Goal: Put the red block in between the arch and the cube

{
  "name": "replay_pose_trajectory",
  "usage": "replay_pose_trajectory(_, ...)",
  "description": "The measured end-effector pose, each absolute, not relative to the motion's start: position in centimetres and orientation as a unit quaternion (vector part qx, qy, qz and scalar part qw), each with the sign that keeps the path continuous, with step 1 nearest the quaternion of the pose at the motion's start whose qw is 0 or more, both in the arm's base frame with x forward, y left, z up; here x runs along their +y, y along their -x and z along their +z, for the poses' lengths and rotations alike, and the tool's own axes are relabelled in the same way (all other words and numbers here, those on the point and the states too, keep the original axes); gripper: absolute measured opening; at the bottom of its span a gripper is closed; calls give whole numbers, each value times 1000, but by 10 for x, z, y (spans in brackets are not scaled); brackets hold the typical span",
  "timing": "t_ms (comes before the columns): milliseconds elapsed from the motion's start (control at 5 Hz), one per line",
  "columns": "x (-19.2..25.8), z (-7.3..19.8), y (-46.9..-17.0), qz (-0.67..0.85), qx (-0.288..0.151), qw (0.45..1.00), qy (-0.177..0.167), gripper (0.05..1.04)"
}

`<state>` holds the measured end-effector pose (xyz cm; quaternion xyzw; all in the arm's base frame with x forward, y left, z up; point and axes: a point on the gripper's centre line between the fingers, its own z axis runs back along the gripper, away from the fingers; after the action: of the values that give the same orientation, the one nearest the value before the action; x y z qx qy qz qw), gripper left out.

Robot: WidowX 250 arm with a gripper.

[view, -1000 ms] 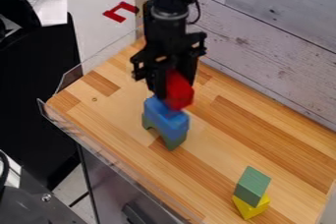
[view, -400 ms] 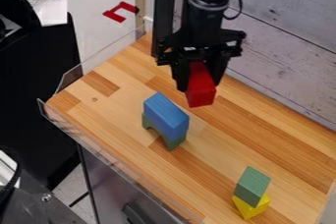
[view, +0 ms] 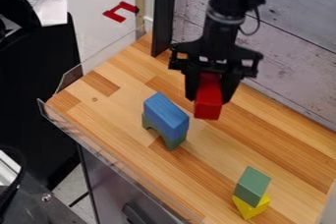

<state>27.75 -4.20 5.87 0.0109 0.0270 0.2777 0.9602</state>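
"Where's the red block (view: 208,111)?"
"Pinched in the hand (view: 209,98), long side level. It's a plain box shape."
"Where next?"
"On our side of the hand, I guess: between the closer green arch (view: 175,143), blue block (view: 166,114) on top, and the farther green cube (view: 253,185)."

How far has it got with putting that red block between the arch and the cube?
The pick-up looks done: the gripper holds the red block above the table. Left, it seems: lowering it between the green arch, which bears a blue block, and the green cube on the yellow block, then letting go.
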Motion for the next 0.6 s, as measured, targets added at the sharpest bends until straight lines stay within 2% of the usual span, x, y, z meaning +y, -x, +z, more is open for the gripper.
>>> replay_pose_trajectory(400, -59, 35, -280, 110, 23, 994, 9, 587)
replay_pose_trajectory(600, -66, 29, -281, 86, 23, 996, 19, 587)
